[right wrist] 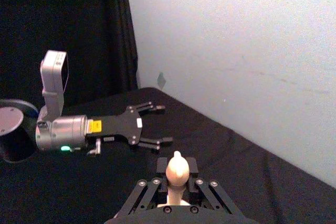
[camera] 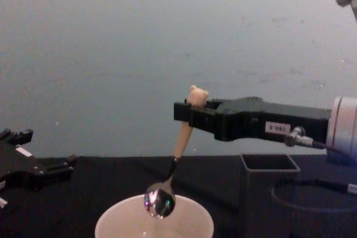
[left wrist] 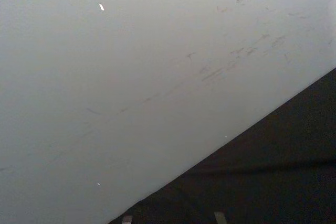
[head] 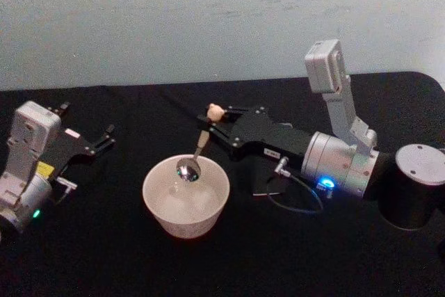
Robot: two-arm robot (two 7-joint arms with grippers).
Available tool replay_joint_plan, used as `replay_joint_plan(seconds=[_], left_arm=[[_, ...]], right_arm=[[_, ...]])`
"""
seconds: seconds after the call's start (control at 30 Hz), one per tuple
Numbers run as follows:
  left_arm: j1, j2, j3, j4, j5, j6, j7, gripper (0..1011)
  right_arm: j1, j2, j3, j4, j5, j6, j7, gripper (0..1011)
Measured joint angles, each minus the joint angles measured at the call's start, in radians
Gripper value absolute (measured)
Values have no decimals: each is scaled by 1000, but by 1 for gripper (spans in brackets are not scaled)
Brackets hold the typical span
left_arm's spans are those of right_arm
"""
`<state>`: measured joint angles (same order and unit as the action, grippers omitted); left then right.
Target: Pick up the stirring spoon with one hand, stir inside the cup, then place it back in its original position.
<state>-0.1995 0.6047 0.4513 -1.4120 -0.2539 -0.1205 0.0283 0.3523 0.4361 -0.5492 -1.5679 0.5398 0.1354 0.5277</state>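
Pale grey-white wall [head: 208, 19] behind, scuffed, with faint scratches and small marks. Table [head: 104, 262] covered in black, running back to the wall's foot. Black curtain [right wrist: 63, 19] hangs at one side, meeting the wall. Light dim, even.

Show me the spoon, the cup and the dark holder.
spoon [camera: 179, 147]: chest view, lower part of its beige handle.
cup [head: 184, 224]: head view, front of its outer wall.
dark holder [camera: 268, 204]: chest view, its front wall.
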Motion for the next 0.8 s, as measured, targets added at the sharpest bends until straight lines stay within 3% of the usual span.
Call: replay_joint_plan(seconds=[0.8], left_arm=[[0, 0, 0, 0, 0, 0, 0, 1001]], right_arm=[[2, 15, 9, -19, 31, -15, -10, 207]])
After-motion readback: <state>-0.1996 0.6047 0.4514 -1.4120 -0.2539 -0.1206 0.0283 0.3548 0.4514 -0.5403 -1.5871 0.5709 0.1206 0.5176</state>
